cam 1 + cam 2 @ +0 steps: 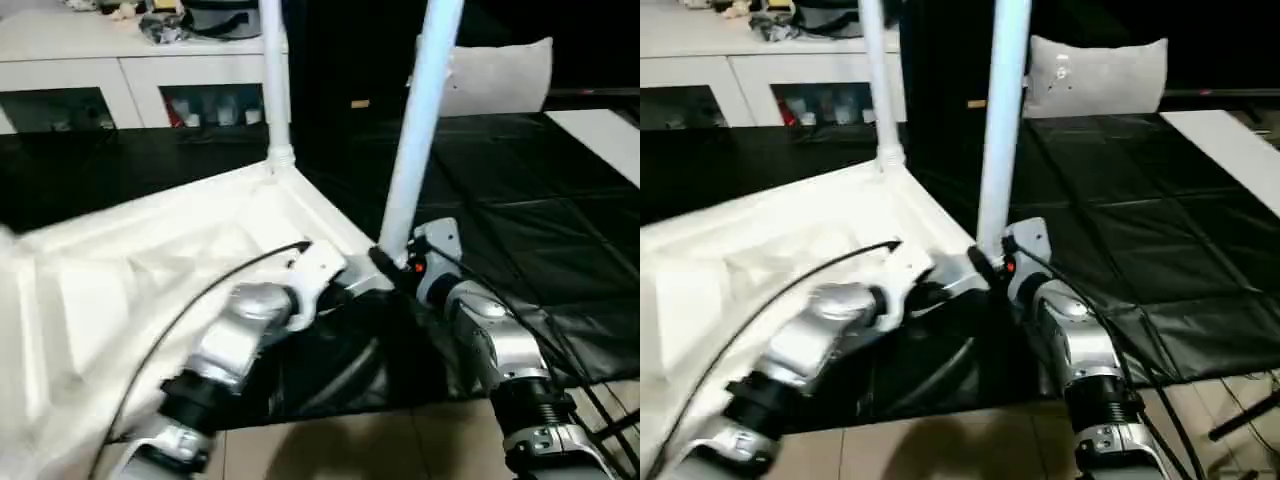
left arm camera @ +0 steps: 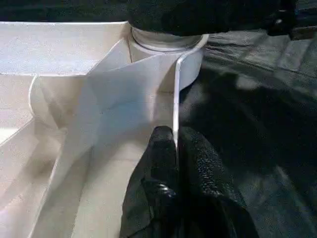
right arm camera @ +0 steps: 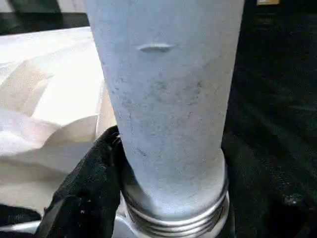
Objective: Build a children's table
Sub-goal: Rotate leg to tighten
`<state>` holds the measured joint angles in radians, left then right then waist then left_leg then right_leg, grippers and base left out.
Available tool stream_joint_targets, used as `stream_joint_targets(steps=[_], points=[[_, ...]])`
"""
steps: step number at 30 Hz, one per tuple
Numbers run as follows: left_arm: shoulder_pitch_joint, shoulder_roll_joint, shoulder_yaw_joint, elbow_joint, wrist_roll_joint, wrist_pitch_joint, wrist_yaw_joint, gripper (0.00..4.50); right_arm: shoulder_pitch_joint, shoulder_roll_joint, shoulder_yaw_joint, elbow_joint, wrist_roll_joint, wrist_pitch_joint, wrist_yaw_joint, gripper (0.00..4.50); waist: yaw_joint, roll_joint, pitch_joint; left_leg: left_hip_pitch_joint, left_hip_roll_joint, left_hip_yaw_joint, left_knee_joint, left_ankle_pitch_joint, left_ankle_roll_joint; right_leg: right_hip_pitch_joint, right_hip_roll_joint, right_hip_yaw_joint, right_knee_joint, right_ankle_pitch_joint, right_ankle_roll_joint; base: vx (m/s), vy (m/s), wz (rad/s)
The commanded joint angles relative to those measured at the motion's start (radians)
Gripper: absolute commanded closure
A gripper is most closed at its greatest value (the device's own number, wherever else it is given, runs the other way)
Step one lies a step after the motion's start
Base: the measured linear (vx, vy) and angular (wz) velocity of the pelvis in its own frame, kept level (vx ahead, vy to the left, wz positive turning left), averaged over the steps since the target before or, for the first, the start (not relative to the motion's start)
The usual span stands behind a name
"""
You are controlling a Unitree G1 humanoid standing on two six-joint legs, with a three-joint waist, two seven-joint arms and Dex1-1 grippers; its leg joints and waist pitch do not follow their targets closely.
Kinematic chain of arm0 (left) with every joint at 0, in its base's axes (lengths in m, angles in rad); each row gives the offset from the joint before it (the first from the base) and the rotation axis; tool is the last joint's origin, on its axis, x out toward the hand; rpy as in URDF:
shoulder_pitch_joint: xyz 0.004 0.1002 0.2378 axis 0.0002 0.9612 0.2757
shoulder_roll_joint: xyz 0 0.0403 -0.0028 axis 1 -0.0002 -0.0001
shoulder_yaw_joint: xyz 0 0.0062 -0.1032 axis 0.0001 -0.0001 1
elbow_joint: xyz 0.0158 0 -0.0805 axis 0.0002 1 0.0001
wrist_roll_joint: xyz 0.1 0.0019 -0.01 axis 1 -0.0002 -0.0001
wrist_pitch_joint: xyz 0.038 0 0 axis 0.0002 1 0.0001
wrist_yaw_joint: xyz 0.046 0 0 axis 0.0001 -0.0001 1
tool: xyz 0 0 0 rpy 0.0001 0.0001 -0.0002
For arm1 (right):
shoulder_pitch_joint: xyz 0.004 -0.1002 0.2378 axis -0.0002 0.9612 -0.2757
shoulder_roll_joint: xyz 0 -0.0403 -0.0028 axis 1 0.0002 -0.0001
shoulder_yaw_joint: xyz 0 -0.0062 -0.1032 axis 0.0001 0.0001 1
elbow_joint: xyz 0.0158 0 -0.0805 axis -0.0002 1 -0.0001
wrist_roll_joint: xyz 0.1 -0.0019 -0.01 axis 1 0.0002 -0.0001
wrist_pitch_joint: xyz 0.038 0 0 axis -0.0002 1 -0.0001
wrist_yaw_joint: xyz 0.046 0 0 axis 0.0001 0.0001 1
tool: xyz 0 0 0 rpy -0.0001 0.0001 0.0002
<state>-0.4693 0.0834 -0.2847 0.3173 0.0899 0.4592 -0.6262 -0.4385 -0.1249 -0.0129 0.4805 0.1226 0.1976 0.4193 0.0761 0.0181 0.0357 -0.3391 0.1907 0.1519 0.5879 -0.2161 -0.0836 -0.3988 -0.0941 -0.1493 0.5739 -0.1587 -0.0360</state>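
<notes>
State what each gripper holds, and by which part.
Left gripper: table top's thin side rim. Right gripper: near leg, at its base.

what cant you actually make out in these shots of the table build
- Near leg: its upper end is cut off by the top edge of the eye views.
- Far leg: likewise cut off at the top.
- Right gripper: its right finger is hard to tell from the dark cover in the right wrist view.
- Table top: its left part runs out of frame, so the other corner sockets are unseen.
- Cabinet contents: too small and blurred to name.
</notes>
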Motion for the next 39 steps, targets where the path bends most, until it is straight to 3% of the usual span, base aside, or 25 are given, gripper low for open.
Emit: stream_joint_targets(steps=[1,3,6,10,13,17,21,26,27,31,32,39], points=[[-0.008,-0.014,0.014,-0.018,-0.004,-0.03,0.05,4.5,0.022,0.014,0.014,0.009,-0.008,0.019,-0.004,1.07,0.006,-0.018,-0.059,-0.021,0.029,-0.001,-0.063,-0.076,0.088,0.061,-0.066,0.06,-0.075,-0.33,-0.078,0.0,0.0,0.0],[0.003,-0.004,0.0,-0.035,-0.007,-0.038,0.028,4.5,0.035,0.007,0.008,-0.012,0.004,0.004,0.026,0.88,0.017,-0.014,-0.062,-0.02,0.032,0.001,-0.061,-0.044,0.099,0.062,-0.066,0.064,-0.063,-0.258,-0.108,0.0,0.0,0.0],[0.008,0.015,-0.003,-0.04,-0.005,-0.056,0.009,4.5,0.041,-0.029,0.011,-0.025,0.014,-0.047,0.082,0.68,0.02,-0.014,-0.061,-0.021,0.034,0.001,-0.061,-0.053,0.103,0.064,-0.067,0.063,-0.062,-0.249,-0.118,0.0,0.0,0.0],[0.014,0.042,-0.011,-0.037,-0.007,-0.081,-0.024,4.5,0.047,-0.078,0.015,-0.036,0.03,-0.087,0.173,0.36,0.017,-0.015,-0.057,-0.02,0.034,0.002,-0.063,-0.086,0.103,0.064,-0.066,0.062,-0.068,-0.288,-0.113,0.0,0.0,0.0],[0.016,0.096,-0.034,-0.025,-0.005,-0.122,-0.1,4.5,0.07,-0.16,0.04,-0.081,0.067,-0.085,0.353,0.08,0.021,-0.015,-0.056,-0.02,0.033,0.001,-0.062,-0.099,0.113,0.066,-0.064,0.061,-0.071,-0.309,-0.097,0.0,0.0,0.0],[0.023,0.17,-0.074,-0.022,-0.017,-0.18,-0.227,4.5,0.078,-0.24,0.057,-0.122,0.104,-0.068,0.515,0.03,0.022,-0.013,-0.058,-0.02,0.034,-0.001,-0.061,-0.095,0.124,0.065,-0.065,0.062,-0.069,-0.304,-0.096,0.0,0.0,0.0],[0.018,0.242,-0.114,-0.006,-0.002,-0.26,-0.32,4.5,0.068,-0.301,0.084,-0.127,0.125,-0.041,0.648,0.03,0.024,-0.014,-0.058,-0.019,0.04,0.0,-0.06,-0.089,0.128,0.062,-0.066,0.063,-0.062,-0.27,-0.134,0.0,0.0,0.0],[0.023,0.313,-0.141,-0.031,-0.036,-0.305,-0.472,4.5,0.054,-0.339,0.12,-0.108,0.123,-0.065,0.753,0.03,0.035,-0.019,-0.056,-0.016,0.04,0.002,-0.062,-0.102,0.115,0.061,-0.068,0.064,-0.065,-0.315,-0.127,0.0,0.0,0.0],[0.024,0.327,-0.147,-0.039,-0.041,-0.304,-0.498,4.5,0.052,-0.343,0.126,-0.105,0.122,-0.066,0.765,0.3,0.041,-0.016,-0.057,-0.012,0.044,0.001,-0.062,-0.096,0.108,0.058,-0.069,0.065,-0.061,-0.311,-0.132,0.0,0.0,0.0],[0.026,0.367,-0.158,-0.06,-0.067,-0.31,-0.583,4.5,0.055,-0.345,0.147,-0.114,0.14,-0.038,0.828,0.42,0.051,-0.017,-0.058,-0.012,0.047,0.001,-0.062,-0.087,0.101,0.058,-0.07,0.068,-0.053,-0.273,-0.148,0.0,0.0,0.0],[0.025,0.371,-0.159,-0.061,-0.07,-0.312,-0.593,4.5,0.055,-0.344,0.149,-0.114,0.141,-0.036,0.834,0.72,0.052,-0.019,-0.058,-0.013,0.047,0.001,-0.062,-0.085,0.101,0.059,-0.07,0.068,-0.052,-0.268,-0.149,0.0,0.0,0.0],[0.022,0.388,-0.17,-0.058,-0.083,-0.325,-0.649,4.5,0.064,-0.344,0.176,-0.124,0.164,0.008,0.896,1.23,0.067,-0.014,-0.058,-0.011,0.047,0.003,-0.062,-0.092,0.087,0.059,-0.071,0.068,-0.054,-0.278,-0.144,0.0,0.0,0.0]])
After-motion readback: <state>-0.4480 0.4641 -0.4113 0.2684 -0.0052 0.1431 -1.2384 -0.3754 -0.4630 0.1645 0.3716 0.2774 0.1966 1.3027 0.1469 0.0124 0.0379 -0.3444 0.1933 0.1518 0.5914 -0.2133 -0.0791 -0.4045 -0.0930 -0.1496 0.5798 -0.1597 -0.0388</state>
